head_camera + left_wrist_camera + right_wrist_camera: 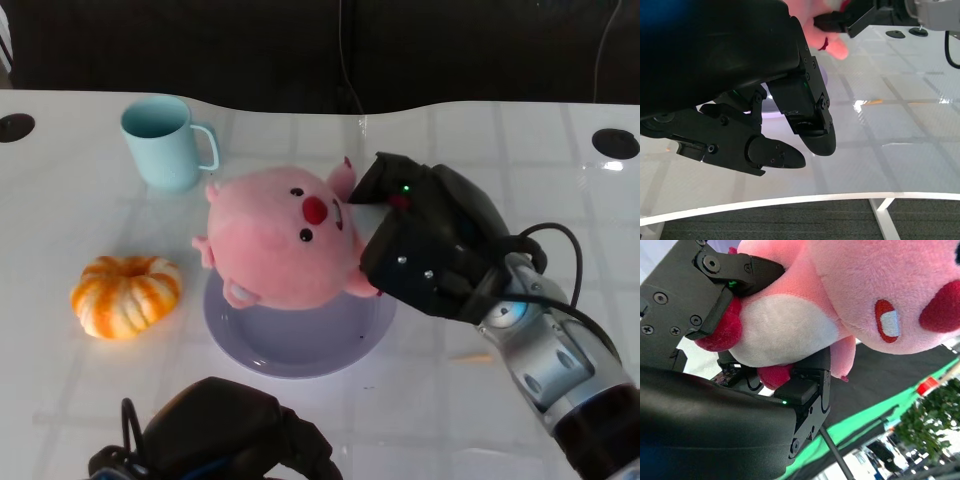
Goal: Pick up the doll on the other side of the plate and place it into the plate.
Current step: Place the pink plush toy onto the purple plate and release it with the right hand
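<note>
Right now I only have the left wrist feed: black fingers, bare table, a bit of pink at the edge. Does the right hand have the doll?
Observer: Yes. The right hand grips the pink doll; in the right wrist view its fingers clamp the plush body.
Operator: Is it over the plate?
Observer: In the head view the doll overlaps the far rim of the purple plate; whether it touches, I cannot tell.
Operator: Anything else close by?
Observer: An orange pumpkin beside the plate and a light blue mug beyond it.
</note>
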{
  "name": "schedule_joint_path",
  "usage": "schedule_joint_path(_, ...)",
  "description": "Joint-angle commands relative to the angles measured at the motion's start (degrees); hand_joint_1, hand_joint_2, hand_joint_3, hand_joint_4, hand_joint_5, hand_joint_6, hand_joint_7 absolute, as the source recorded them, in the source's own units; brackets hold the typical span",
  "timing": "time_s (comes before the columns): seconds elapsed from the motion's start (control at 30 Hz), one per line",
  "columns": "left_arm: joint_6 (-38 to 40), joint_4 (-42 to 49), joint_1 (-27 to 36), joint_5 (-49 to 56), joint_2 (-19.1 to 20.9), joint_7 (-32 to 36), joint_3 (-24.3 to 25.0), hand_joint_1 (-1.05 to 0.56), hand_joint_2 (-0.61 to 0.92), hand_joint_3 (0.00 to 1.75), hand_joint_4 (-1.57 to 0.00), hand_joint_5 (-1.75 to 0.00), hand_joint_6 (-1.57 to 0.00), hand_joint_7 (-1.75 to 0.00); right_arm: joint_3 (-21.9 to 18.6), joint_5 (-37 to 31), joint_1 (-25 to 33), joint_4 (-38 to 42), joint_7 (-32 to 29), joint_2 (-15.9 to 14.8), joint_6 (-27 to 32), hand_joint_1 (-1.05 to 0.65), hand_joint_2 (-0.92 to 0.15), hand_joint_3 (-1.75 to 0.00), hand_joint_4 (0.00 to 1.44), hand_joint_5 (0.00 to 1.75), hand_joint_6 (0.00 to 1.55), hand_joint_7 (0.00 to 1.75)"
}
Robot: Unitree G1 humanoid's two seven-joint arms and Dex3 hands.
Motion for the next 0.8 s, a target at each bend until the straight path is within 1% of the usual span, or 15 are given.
schedule_joint_path(0.03,0.3,0.0,-0.3,-0.1,0.0,0.3,-0.1,-0.22,0.92,0.19,-0.77,-1.31,-1.14,-0.02,-0.2,1.1,-0.8,0.0,2.2,0.5,1.9,-0.12,-0.42,-1.11,0.84,1.7,0.78,1.26)
schedule_joint_path(0.07,0.4,0.0,-0.3,0.0,0.0,0.2,-0.1,-0.22,0.92,0.19,-0.77,-1.31,-1.14,-0.02,-0.2,1.4,-0.7,-0.3,3.2,0.4,2.0,-0.12,-0.45,-1.03,0.81,1.63,0.79,1.11)
schedule_joint_path(0.1,0.6,-0.1,-0.3,0.1,0.0,-0.1,-0.1,-0.22,0.92,0.2,-0.77,-1.31,-1.14,-0.02,-0.1,1.7,-0.6,-0.5,4.4,0.1,1.9,-0.14,-0.57,-0.8,0.71,1.42,0.76,0.84)
schedule_joint_path(0.13,1.0,-0.3,-0.4,0.1,-0.1,-0.6,-0.2,-0.22,0.92,0.2,-0.77,-1.31,-1.13,-0.01,0.2,1.8,-0.6,-0.7,6.2,-0.5,1.8,-0.16,-0.67,-0.61,0.63,1.2,0.73,0.62)
schedule_joint_path(0.17,1.7,-0.7,-0.5,0.2,-0.1,-1.3,-0.3,-0.22,0.92,0.21,-0.77,-1.31,-1.13,-0.01,0.5,2.0,-0.5,-1.1,8.0,-1.2,1.5,-0.19,-0.78,-0.41,0.59,0.94,0.71,0.41)
schedule_joint_path(0.2,2.5,-1.2,-0.6,0.4,-0.2,-2.1,-0.4,-0.23,0.92,0.21,-0.76,-1.31,-1.13,-0.01,1.0,1.9,-0.3,-1.9,10.3,-2.0,1.6,-0.23,-0.85,-0.28,0.52,0.75,0.66,0.26)
schedule_joint_path(0.23,3.1,-1.5,-0.7,0.5,-0.2,-2.7,-0.5,-0.23,0.92,0.23,-0.75,-1.27,-1.12,-0.01,1.4,1.7,-0.2,-2.4,11.9,-2.6,1.9,-0.34,-0.89,-0.22,0.4,0.59,0.55,0.12)
schedule_joint_path(0.3,3.4,-1.5,-0.8,0.4,-0.1,-2.8,-0.6,-0.23,0.92,0.23,-0.76,-1.25,-1.12,-0.01,1.9,1.4,0.1,-3.7,14.2,-3.4,2.7,-0.44,-0.92,-0.21,0.3,0.48,0.47,0.03)
schedule_joint_path(0.4,2.7,-0.9,-1.0,0.4,0.2,-2.2,-0.6,-0.23,0.92,0.22,-0.77,-1.24,-1.13,-0.01,2.4,1.1,0.8,-5.6,16.0,-4.3,3.2,-0.49,-0.92,-0.22,0.25,0.42,0.42,0.0)
schedule_joint_path(0.5,3.2,-1.2,-1.0,0.7,0.2,-2.6,-0.7,-0.24,0.92,0.22,-0.78,-1.17,-1.12,-0.01,2.5,0.9,1.5,-7.4,16.6,-4.9,2.8,-0.52,-0.92,-0.23,0.24,0.41,0.41,0.0)
schedule_joint_path(0.67,2.5,-0.7,-1.0,0.3,0.1,-1.6,-0.7,-0.23,0.92,0.2,-0.81,-1.21,-1.13,-0.01,2.1,1.1,2.9,-11.6,17.2,-6.2,2.3,-0.53,-0.92,-0.23,0.25,0.41,0.42,0.01)
schedule_joint_path(0.8,1.3,0.4,-1.1,-0.3,0.1,-0.5,-0.5,-0.23,0.92,0.22,-0.79,-1.22,-1.13,-0.01,0.6,2.5,4.3,-17.3,20.0,-7.8,4.3,-0.53,-0.92,-0.23,0.28,0.44,0.42,0.01)
